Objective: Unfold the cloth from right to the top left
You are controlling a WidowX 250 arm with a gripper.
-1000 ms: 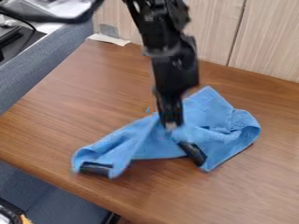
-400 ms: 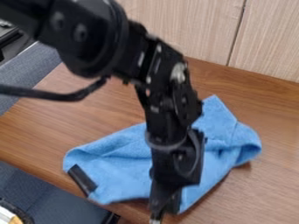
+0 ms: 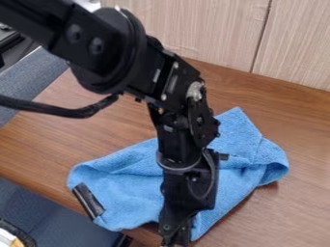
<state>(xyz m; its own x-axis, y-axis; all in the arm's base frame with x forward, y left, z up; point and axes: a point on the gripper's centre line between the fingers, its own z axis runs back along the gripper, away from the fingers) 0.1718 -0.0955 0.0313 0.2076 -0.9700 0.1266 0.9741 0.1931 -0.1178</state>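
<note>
The black gripper [image 3: 175, 236] hangs low in the camera view, at the table's front edge near the bottom of the view. It is over the front part of the blue cloth [image 3: 132, 185], which shows on both sides of the arm. To the left, the cloth lies fairly flat, with a black strip [image 3: 88, 200] at its corner by the front edge. On the right it is bunched, with a raised fold and a corner pointing toward the wall. The arm hides the cloth's middle.
The wooden table [image 3: 97, 123] meets a wood-panelled wall [image 3: 219, 29] at the back. A grey-blue partition [image 3: 32, 72] runs along the left. Below the front edge is a dark blue surface [image 3: 45, 207].
The gripper has come down and forward from the cloth's middle to the front edge. The cloth's front portion has spread forward, and its left black strip has turned to a steeper slant.
</note>
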